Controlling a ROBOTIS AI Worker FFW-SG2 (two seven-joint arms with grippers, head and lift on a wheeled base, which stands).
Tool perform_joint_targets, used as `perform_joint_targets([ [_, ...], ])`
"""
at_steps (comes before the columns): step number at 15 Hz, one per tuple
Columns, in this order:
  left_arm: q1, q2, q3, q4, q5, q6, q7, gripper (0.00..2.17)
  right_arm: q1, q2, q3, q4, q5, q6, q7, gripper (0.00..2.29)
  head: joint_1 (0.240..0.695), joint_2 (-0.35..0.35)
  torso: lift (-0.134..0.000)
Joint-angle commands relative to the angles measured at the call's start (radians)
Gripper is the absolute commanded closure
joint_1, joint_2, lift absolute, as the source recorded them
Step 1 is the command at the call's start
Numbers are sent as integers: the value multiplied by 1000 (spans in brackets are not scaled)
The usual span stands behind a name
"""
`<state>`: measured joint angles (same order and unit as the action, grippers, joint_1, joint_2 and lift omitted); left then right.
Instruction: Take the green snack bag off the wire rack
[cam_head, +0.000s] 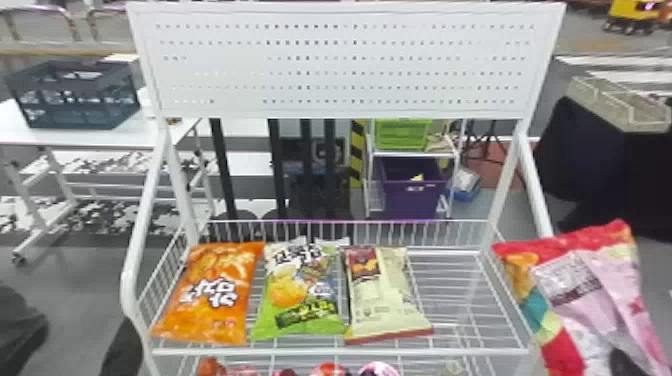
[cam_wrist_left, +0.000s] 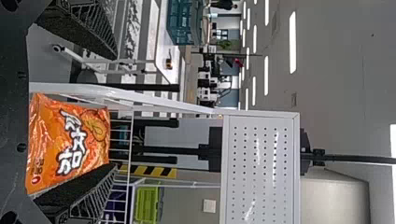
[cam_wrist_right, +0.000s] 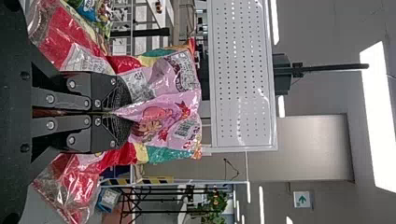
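Observation:
The green snack bag lies in the middle of the wire rack, between an orange bag and a cream one. At the head view's lower right, my right gripper is mostly behind a pink and red bag. The right wrist view has the right gripper shut on that pink bag, pinching its middle. My left gripper stands open in the left wrist view, its fingers wide apart, with the orange bag lying beyond them on the rack.
On the rack, the orange bag lies left of the green one and the cream bag right of it. A white perforated panel rises behind. More packages show on a lower level. Side bars flank the rack.

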<state>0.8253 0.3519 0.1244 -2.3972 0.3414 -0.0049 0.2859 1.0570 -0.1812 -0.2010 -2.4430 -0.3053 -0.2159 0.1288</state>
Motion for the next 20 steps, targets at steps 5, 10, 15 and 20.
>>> perform_joint_targets([
  [5,-9,4,1,0,-2,7,6,70,-2,-3,-5,2,-2,0,0,2236,499,0,0],
  [10,-14,6,-3,3,-7,7,6,70,-2,-6,-6,-2,-2,0,0,2236,499,0,0],
  [15,-232,70,-244,121,-56,75,56,80,-3,-6,-5,1,0,0,0,2236,499,0,0],
  [20,-630,82,-555,441,-22,75,141,83,-3,-4,-3,4,-2,0,0,2236,499,0,0],
])
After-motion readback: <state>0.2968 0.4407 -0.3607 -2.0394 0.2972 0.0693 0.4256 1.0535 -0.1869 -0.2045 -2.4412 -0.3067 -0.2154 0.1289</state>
